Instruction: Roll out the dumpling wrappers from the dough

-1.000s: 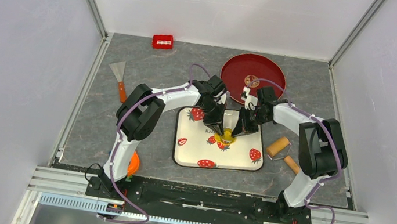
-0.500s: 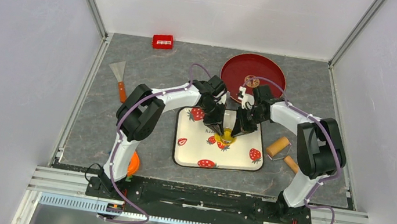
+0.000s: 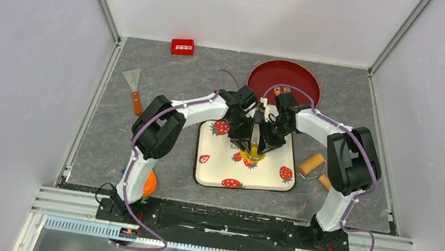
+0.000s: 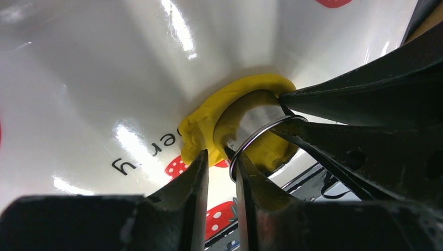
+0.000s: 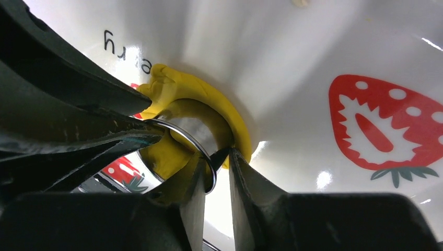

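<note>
**Even overhead light; glare and close-range blur in the wrist views**

Top view: bright, diffuse and sharp, with soft short shadows under the arms on the white tray (image 3: 213, 171); the enclosure walls lean outward toward the frame edges. Left wrist view: long glare streaks at upper centre and lower left of the glossy tray. The dough (image 4: 209, 120) at centre is in focus and ringed by grey shadow, while the left gripper (image 4: 222, 170) along the bottom is dark and soft. Right wrist view: small glare spots at right. The strawberry print (image 5: 381, 125) is crisp and the metal ring (image 5: 190, 133) shows a bright rim highlight. The right gripper (image 5: 218, 164) is underexposed and blurred.
</note>
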You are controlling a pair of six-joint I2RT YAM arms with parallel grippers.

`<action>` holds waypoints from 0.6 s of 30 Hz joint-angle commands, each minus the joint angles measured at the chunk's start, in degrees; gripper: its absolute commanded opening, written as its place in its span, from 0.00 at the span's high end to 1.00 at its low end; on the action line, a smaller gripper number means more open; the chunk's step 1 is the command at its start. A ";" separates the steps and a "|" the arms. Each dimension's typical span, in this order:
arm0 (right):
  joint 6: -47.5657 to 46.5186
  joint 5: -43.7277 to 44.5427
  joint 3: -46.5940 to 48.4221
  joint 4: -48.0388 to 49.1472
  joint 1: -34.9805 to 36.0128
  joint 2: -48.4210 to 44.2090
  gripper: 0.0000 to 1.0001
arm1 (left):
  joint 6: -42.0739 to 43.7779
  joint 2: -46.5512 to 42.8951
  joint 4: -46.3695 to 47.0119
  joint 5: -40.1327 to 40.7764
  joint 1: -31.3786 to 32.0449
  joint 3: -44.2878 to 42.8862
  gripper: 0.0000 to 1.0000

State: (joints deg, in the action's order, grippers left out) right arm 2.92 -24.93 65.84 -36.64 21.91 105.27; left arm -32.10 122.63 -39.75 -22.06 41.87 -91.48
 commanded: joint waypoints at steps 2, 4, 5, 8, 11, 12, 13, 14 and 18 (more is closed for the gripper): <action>-1.39 1.73 3.48 -3.65 0.32 0.31 0.76 | 3.81 0.17 -6.22 8.90 -0.21 0.77 0.69; -1.03 1.35 4.55 -4.11 0.25 -0.04 0.75 | 3.74 -0.58 -6.26 8.69 -0.21 0.38 0.67; -0.92 1.18 5.09 -4.44 0.19 -0.26 0.74 | 3.71 -0.91 -6.24 8.25 -0.28 0.05 0.67; -0.45 0.93 6.32 -4.83 0.19 -0.59 0.68 | 3.64 -1.60 -6.22 7.65 -0.29 -1.02 0.65; -0.14 0.79 6.93 -5.06 0.23 -0.77 0.66 | 3.36 -2.40 -6.22 6.75 -0.29 -2.48 0.63; -0.09 0.68 7.06 -5.18 0.23 -0.69 0.66 | 3.27 -2.55 -6.26 6.42 -0.34 -3.05 0.62; -0.05 0.85 7.02 -5.34 0.15 -0.75 0.66 | 3.29 -2.70 -6.26 6.03 -0.35 -3.44 0.62; -0.02 0.92 6.86 -5.32 0.15 -0.79 0.66 | 3.23 -2.87 -6.24 5.84 -0.38 -3.83 0.61; -0.28 0.85 6.07 -5.37 0.15 -0.86 0.66 | 3.10 -3.42 -5.95 4.65 -0.38 -4.67 0.60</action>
State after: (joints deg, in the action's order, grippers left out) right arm 2.94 -24.32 70.81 -41.52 22.17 105.71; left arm -31.64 122.08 -44.21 -17.91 41.82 -93.51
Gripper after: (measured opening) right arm 0.344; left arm 0.398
